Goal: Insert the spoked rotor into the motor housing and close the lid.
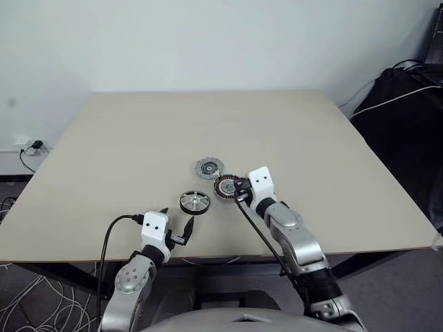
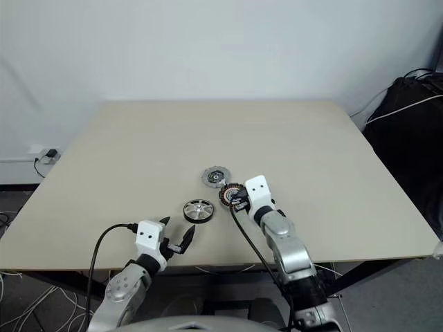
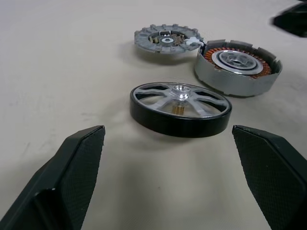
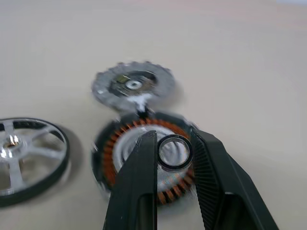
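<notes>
We find the right gripper clamped on a small ring above the housing, rotor at its eight o'clock; lower squarely, left gripper open.

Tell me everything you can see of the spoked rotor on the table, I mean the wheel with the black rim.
The spoked rotor is a small wheel with a thick, smooth black outer rim, shiny silver spokes that look like metal, and a bright central hub. It lies flat on the beige table, spokes facing up, and nothing touches it. The motor housing and the lid lie just beyond it, apart from it. It sits ahead of the open left gripper, roughly in line with the gap between the fingers.
</notes>
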Controlling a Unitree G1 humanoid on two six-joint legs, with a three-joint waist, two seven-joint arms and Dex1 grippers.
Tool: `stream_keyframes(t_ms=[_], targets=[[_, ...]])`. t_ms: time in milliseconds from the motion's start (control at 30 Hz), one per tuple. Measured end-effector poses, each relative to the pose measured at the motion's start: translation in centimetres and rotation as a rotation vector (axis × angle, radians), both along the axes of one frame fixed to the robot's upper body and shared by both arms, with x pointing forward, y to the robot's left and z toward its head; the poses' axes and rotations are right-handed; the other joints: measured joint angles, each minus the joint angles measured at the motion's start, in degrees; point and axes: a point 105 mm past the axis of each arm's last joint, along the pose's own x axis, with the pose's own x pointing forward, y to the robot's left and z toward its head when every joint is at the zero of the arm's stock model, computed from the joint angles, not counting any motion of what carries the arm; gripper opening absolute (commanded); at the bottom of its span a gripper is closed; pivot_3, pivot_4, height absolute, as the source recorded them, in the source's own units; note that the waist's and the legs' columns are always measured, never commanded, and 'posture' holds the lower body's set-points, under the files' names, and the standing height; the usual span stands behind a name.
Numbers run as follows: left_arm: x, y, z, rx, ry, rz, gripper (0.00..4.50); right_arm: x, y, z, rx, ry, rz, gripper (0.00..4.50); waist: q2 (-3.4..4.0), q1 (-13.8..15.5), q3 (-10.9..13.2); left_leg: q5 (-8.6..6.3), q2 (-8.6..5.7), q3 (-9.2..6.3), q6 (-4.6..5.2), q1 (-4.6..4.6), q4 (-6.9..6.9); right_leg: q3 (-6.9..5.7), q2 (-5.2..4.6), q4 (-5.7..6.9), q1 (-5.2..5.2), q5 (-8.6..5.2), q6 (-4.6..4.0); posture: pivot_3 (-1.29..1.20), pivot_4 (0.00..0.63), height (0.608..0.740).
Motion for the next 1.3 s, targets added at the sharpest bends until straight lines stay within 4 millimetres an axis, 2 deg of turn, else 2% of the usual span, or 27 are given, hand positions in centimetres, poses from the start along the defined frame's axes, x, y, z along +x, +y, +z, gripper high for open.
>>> stream_keyframes(t_ms=[267,633,900,1300], targets=[[-0.2,0.2,-0.2,-0.002,0.007,0.023,4.50,1.9,1.7,-1.4,-0.017,0.042,0.049,0.67,0.02,-0.1,0.0,0.01,-0.03,0.00,-0.01,0.04,-0.01,0.02,0.02,0.05,0.00,0.02,0.02,0.00,0.000,0.740],[-0.3,0.3,-0.1,-0.001,0.005,0.036,4.50,2.1,2.0,-3.4,-0.050,0.086,0.059,0.67,0.04,-0.2,0.0,0.02,-0.04,0.00,-0.04,0.09,-0.01,0.03,0.04,0.13,-0.01,0.02,0.01,0.00,0.000,0.740],[-0.2,0.5,0.2,-0.006,-0.018,0.037,4.50,2.2,1.7,-3.4,-0.052,0.079,0.061,0.67,0.05,-0.2,0.0,0.03,-0.04,0.00,-0.05,0.10,-0.01,0.04,0.03,0.15,-0.01,0.01,0.01,0.00,0.000,0.740],[0.0,0.8,-1.4,-0.006,-0.010,0.025,4.50,2.2,1.4,-3.4,-0.046,0.082,0.055,0.67,0.08,-0.2,0.0,0.03,-0.04,0.00,-0.05,0.11,-0.02,0.05,0.04,0.16,-0.03,0.01,0.01,0.00,0.000,0.740]])
